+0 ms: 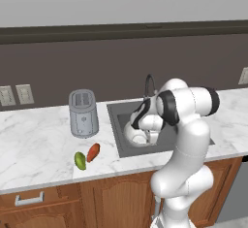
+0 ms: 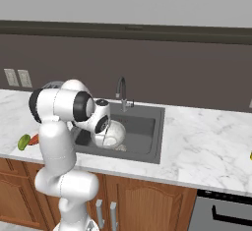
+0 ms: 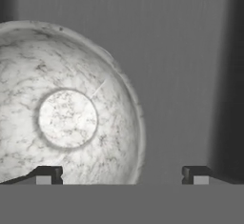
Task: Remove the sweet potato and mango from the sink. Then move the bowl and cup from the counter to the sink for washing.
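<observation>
Bowl (image 3: 66, 118) on sink (image 3: 181, 75) floor | bare floor beside rim | hand (image 3: 122, 174) wide open, empty

Dark brown wall (image 1: 97, 67) behind a white marble counter (image 1: 34, 144), pale grey wall above. Wooden cabinets (image 1: 111, 198) below the counter. Two light outlet plates (image 1: 14, 95) on the wall at left.

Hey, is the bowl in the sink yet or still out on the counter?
In the sink. The bowl sits upright on the dark sink floor, with the open gripper just above its rim.
</observation>
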### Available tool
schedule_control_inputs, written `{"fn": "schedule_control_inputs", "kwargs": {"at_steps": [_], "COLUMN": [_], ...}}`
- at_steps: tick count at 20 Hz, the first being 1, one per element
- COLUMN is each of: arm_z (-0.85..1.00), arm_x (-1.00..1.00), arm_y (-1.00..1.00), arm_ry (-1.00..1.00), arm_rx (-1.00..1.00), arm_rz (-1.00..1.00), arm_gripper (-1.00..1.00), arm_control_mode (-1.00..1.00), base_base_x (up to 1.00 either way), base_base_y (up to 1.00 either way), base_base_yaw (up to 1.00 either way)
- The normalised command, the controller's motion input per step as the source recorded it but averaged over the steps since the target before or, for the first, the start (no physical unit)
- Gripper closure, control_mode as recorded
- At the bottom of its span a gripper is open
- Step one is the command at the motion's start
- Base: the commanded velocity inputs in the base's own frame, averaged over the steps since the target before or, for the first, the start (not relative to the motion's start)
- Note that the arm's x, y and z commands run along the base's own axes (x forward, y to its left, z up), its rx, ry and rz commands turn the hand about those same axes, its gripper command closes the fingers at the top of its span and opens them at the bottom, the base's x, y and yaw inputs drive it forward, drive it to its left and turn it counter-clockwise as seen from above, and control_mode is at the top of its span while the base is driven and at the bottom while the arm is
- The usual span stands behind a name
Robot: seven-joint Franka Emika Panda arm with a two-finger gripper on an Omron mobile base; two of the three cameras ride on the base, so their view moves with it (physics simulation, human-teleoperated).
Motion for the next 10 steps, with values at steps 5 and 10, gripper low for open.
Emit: {"fn": "schedule_control_inputs", "kwargs": {"at_steps": [5, 10], "arm_z": [0.26, 0.25], "arm_x": [-0.13, -0.18], "arm_y": [0.0, -0.01], "arm_ry": [0.0, 0.0], "arm_rx": [0.0, 0.0], "arm_rz": [0.0, 0.0], "arm_gripper": [-1.0, -1.0], "arm_control_mode": [-1.0, -1.0], "base_base_x": [0.0, 0.0], "base_base_y": [0.0, 0.0], "base_base_yaw": [0.0, 0.0]}}
